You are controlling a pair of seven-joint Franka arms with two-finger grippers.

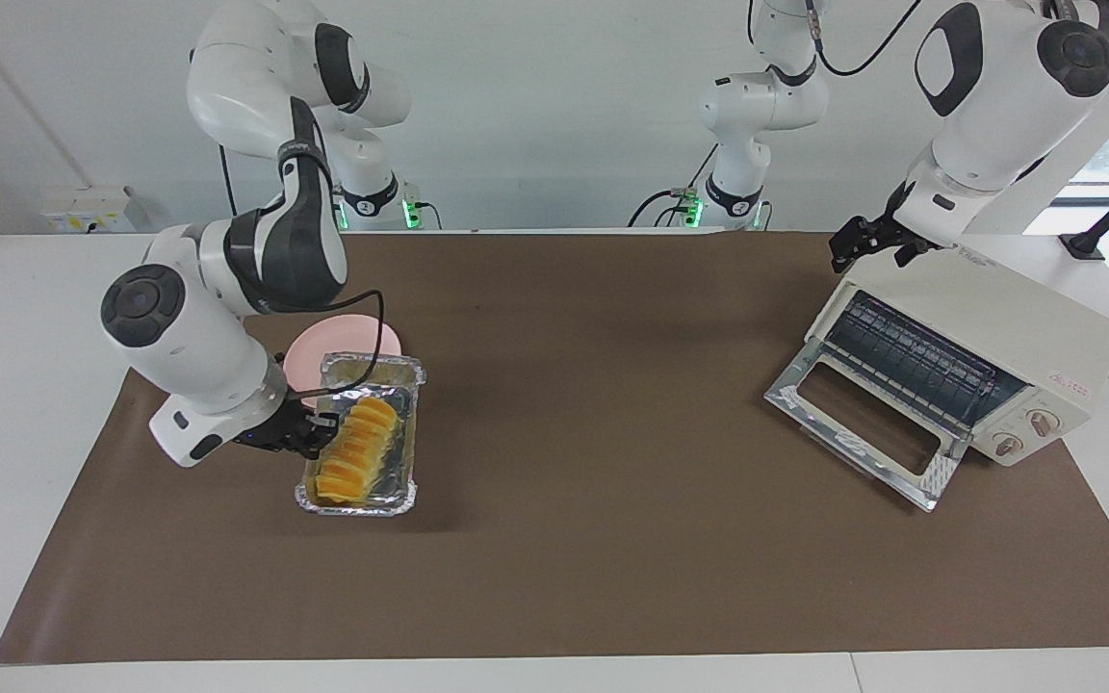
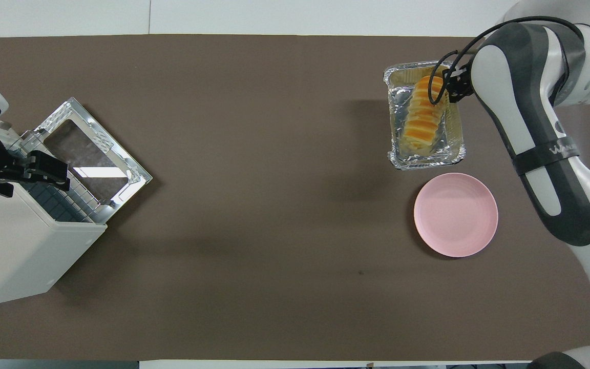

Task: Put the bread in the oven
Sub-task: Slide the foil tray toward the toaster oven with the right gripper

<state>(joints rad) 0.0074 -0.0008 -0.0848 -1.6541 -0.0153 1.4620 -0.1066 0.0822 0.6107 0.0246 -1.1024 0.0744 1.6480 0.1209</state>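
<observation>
Care is needed: right gripper (image 1: 321,430) is carrying crinkled silver foil tray (image 1: 399,496) clamped by its rim, yellow-orange ridged bread (image 1: 357,450) inside, so it should be travelling level toward cream-white boxy oven (image 1: 988,339), whose open door is facing it, while left gripper (image 1: 864,241), spread wide and empty, is waiting over that oven.

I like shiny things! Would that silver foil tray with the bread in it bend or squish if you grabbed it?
Probably yes. The foil tray looks thin and crinkled, so it likely dents easily. The right gripper is shut on one long rim and holds it up, bread inside, so it seems light. Held by one edge, it may sag or tip.
</observation>
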